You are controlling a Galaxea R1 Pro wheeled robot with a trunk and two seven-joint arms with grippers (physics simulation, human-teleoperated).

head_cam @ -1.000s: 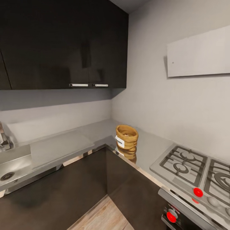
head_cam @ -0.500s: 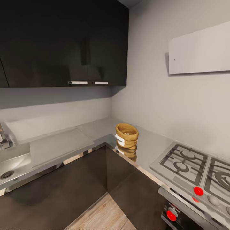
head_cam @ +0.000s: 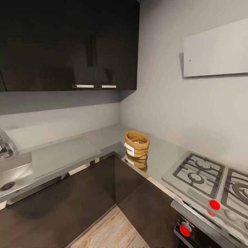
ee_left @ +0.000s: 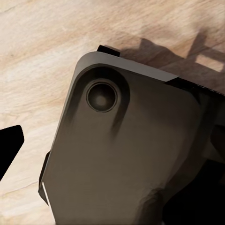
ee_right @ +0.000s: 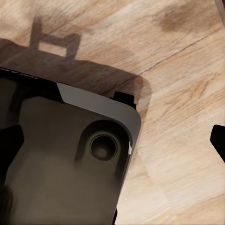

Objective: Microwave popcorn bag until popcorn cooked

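- The popcorn bag (head_cam: 136,144) stood upright on the bench (head_cam: 103,139), at the inner corner of the L-shaped run and close to its front edge.
- Pale popcorn (head_cam: 136,141) showed inside the bag's rolled rim; the white label (head_cam: 129,149) faced the camera's left.
- The gas hob (head_cam: 203,174) lay to the bag's right, with red knobs (head_cam: 214,204) along its front.
- A sink (head_cam: 10,175) sat at the bench's far left.
- Dark glossy wall cabinets (head_cam: 69,44) hung above.
- Both wrist views showed the robot's dark base (ee_left: 126,154) over wood-plank floor (ee_right: 178,70).
- Left hand and right hand state: cannot tell.
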